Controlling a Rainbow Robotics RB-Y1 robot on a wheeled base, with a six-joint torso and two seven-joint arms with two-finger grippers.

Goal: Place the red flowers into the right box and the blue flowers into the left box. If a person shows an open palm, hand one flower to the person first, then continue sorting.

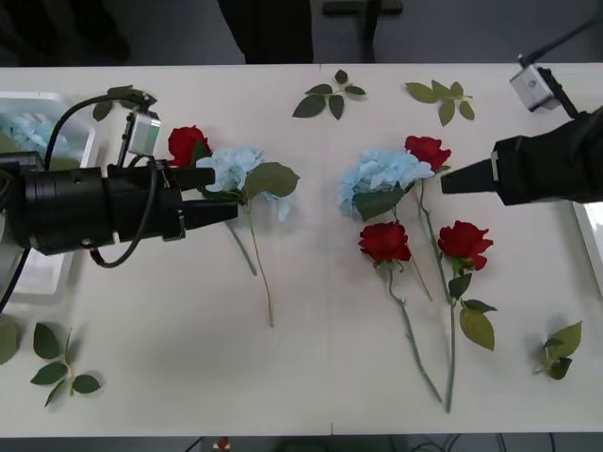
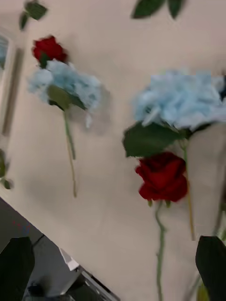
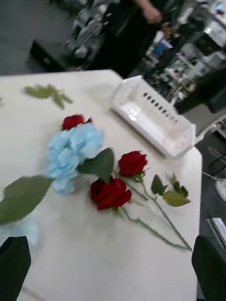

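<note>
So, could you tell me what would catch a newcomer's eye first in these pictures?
Probably the deep red artificial roses and the fluffy pale blue hydrangea heads lying on the white table, clustered right of centre, with another blue head and rose further left. The left gripper, open, reaches at that left pair, while the right gripper hovers beside the cluster.

Robotics laboratory: a white bench (image 1: 311,377) on dark flooring, with cluttered equipment racks (image 3: 188,42) behind it.
</note>
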